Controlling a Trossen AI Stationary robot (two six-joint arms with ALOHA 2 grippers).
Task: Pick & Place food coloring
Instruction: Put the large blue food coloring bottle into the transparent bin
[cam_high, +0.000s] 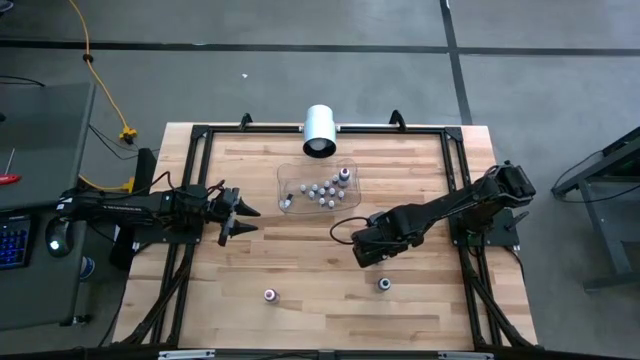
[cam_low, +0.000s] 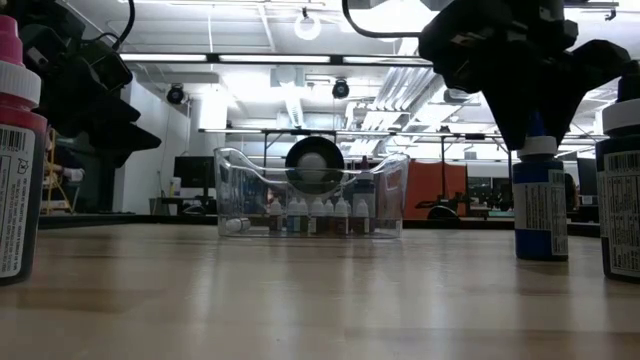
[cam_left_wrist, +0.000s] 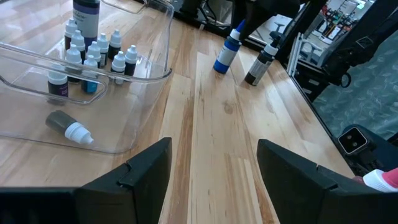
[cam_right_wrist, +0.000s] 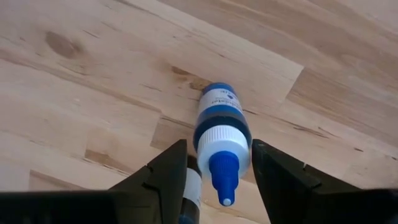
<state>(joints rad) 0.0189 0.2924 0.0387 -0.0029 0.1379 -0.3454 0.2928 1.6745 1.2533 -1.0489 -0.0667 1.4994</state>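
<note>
Two gripper (cam_right_wrist: 214, 171) fingers (cam_right_wrist: 165, 171) flank the upright blue bottle (cam_right_wrist: 222, 134).

Big robot lab or workshop, not home. Wooden counter (cam_high: 300, 270) sits inside black metal frame (cam_high: 195, 140), two dark robot arms bolted at sides. Grey concrete floor (cam_high: 300, 80) with dark lines all around. Yellow cable (cam_high: 100, 80) runs across floor. Desk at side holds lit blue keyboard (cam_high: 10, 245) and mouse (cam_high: 58, 237). Low view shows high ceiling with pipes, long bright lights (cam_low: 260, 58), round cameras (cam_low: 340, 88), computer screens (cam_low: 195, 172), orange wall (cam_low: 435, 185) far back.
</note>
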